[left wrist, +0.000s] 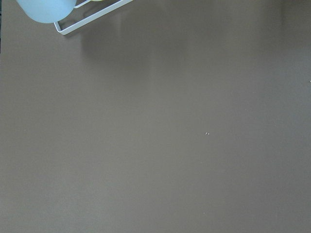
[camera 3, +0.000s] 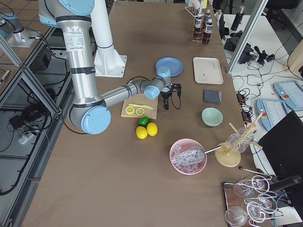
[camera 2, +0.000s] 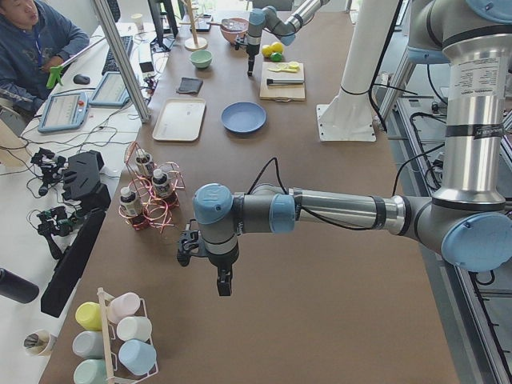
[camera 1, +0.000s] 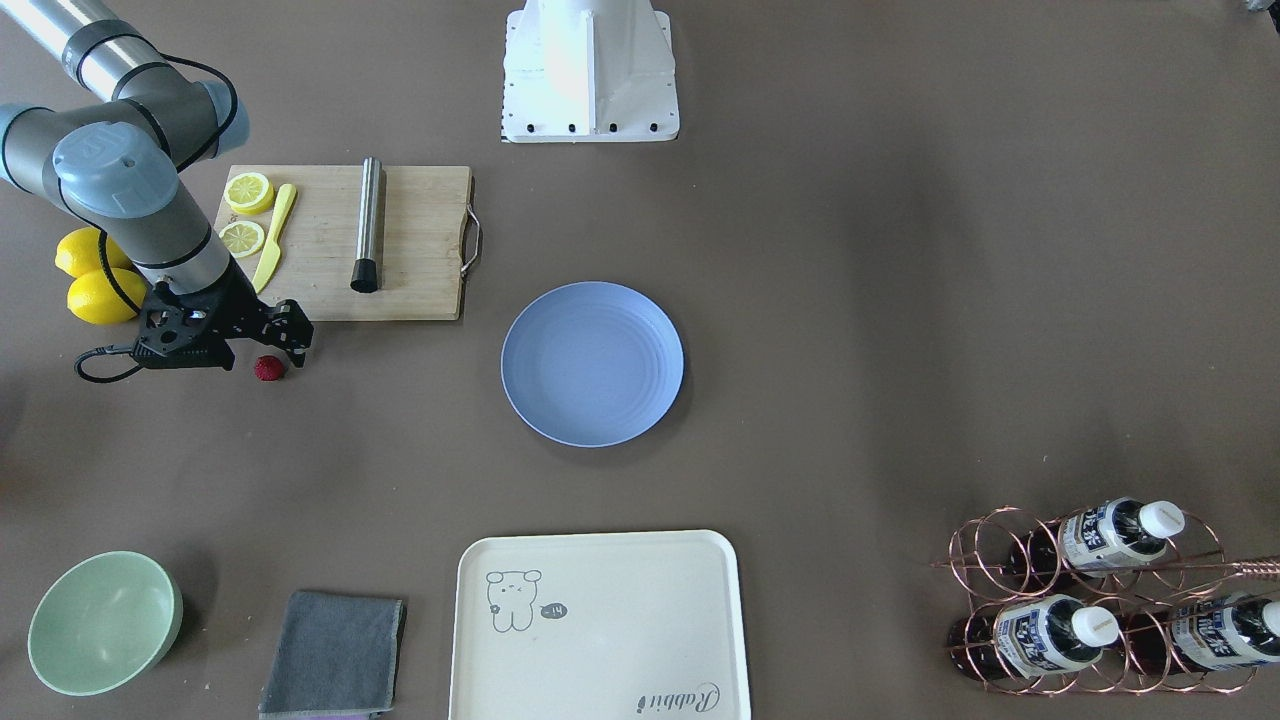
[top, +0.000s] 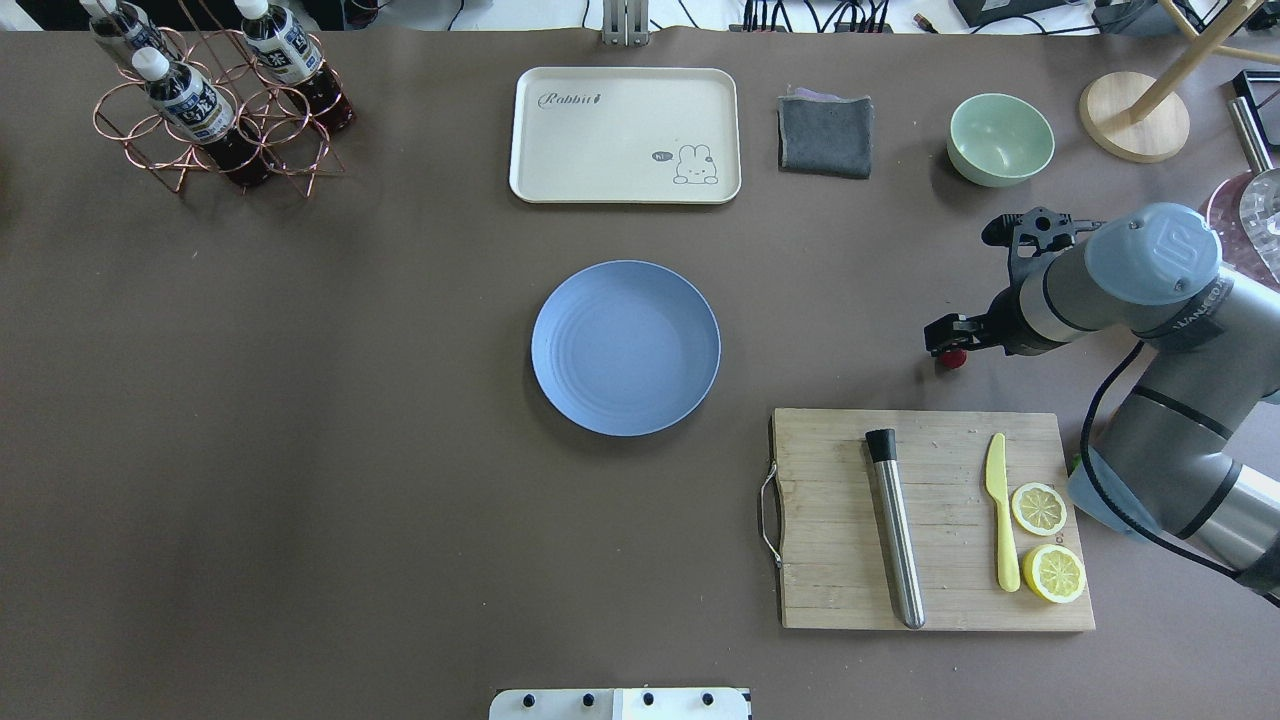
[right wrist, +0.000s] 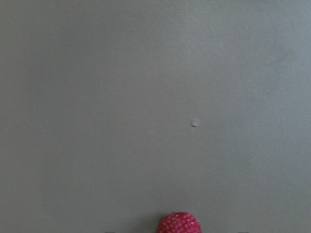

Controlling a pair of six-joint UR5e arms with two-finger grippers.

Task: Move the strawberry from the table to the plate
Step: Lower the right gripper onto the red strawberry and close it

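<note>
Well, from the front camera the strawberry (camera 1: 268, 368) is seen on the table (camera 1: 850, 300), just beside the tips of the right gripper (camera 1: 288, 350) and near the cutting board (camera 1: 400, 250). The plate (camera 1: 592, 362) is found well apart from it, with nothing on it.

From overhead, the berry is half hidden under that gripper. The plate is off to the robot's left of it, about level.

From the left side camera, the left gripper (camera 2: 224, 286) is seen over bare table at the near end, and the right arm is much the farther one.

From the right wrist camera, the berry is caught at the very bottom edge, in the middle, and no fingers are shown.

The right gripper is spread, not pressed together. Whether the left one is spread or pressed together cannot be told. The berry is roundish, so no long side needs to be lined up with.
</note>
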